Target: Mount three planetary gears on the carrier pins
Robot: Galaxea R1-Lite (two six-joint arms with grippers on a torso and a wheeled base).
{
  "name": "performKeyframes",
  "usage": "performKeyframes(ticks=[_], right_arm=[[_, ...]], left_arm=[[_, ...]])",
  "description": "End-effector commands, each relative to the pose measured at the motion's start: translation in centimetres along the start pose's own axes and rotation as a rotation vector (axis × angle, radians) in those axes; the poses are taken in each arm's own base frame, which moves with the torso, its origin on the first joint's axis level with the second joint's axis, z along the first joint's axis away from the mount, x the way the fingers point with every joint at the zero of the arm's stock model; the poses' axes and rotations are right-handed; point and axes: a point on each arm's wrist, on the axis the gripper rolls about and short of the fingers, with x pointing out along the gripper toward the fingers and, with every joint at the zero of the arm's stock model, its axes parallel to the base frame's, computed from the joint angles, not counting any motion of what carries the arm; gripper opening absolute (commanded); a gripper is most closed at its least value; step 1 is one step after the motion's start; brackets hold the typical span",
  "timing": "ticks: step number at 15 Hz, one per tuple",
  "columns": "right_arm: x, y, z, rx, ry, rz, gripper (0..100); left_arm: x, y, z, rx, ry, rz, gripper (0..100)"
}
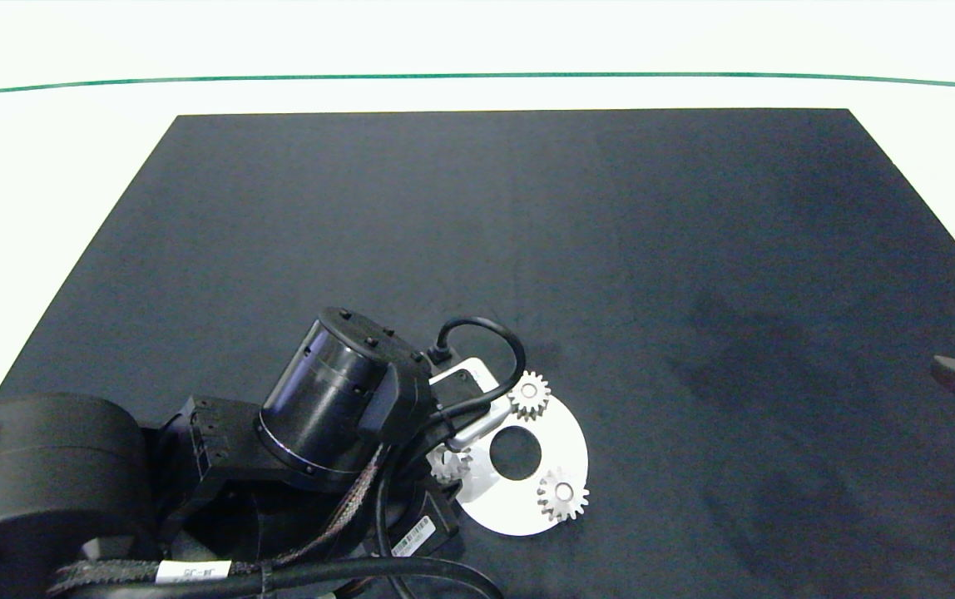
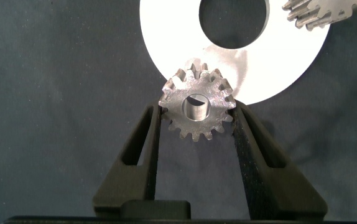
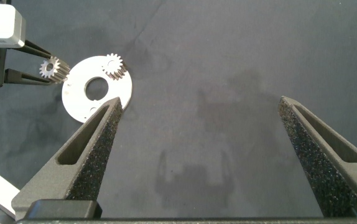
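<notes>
Gear three (image 2: 197,107), clamped by its teeth in my left gripper (image 2: 196,127), hangs at the white disc's (image 2: 166,37) rim for pinning; my right gripper (image 3: 200,134) idles agape, well apart.

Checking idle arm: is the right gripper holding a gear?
No, the right gripper is open and empty, above bare mat.

Was a white table (image 1: 70,133), green line running along its far edge, covered over most of its top by a dark mat (image 1: 527,249). Lay on the mat near its front edge: a flat white disc (image 1: 565,441) with a large central hole, bearing two small gears (image 1: 529,394) at its rim.
</notes>
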Motion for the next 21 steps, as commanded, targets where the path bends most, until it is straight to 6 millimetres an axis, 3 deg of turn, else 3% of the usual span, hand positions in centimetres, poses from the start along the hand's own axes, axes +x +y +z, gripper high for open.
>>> performKeyframes(ticks=[1, 21], right_arm=[[0.00, 0.00, -0.01, 0.000, 0.001, 0.000, 100], [-0.07, -0.01, 0.05, 0.000, -0.004, 0.000, 100]], left_arm=[[0.17, -0.02, 0.06, 0.027, 0.004, 0.001, 19], [0.53, -0.56, 1.02, 0.048, -0.014, -0.011, 19]])
